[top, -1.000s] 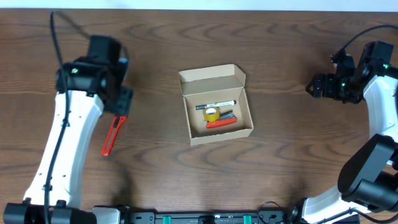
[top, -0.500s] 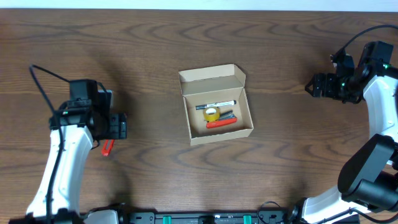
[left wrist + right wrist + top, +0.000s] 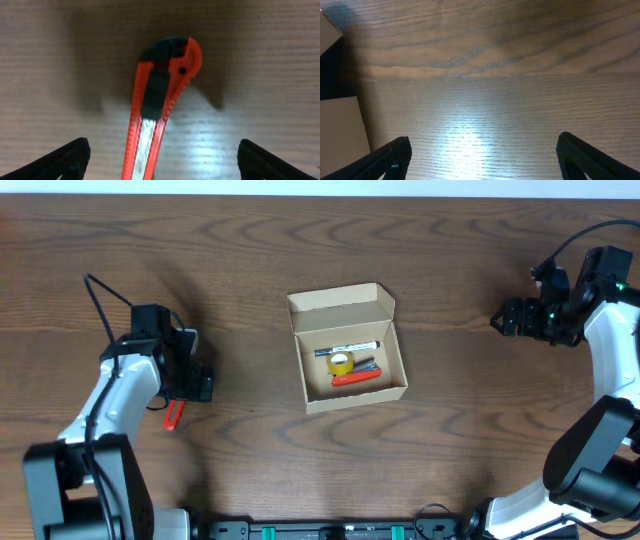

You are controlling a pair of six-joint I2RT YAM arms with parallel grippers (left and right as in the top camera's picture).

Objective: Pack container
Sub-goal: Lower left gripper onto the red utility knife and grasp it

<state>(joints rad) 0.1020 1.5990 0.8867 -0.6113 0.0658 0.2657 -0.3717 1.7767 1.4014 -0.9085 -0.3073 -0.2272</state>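
Straddling a red utility knife [image 3: 160, 95] on the wooden table [image 3: 300, 240], the left gripper [image 3: 162, 155] stands wide apart, gripping nothing. At center, the open-lidded container [image 3: 340, 304] holds what looks like a marker [image 3: 348, 347] and yellow tape [image 3: 341, 364]. At far right, the right gripper [image 3: 482, 155] gapes above the tabletop.

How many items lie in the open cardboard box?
4 in the cardboard box: a pale marker by its lid, a yellow tape roll mid-box, a dark pen-like item beside it, a red item nearest the front. Others may hide beneath.
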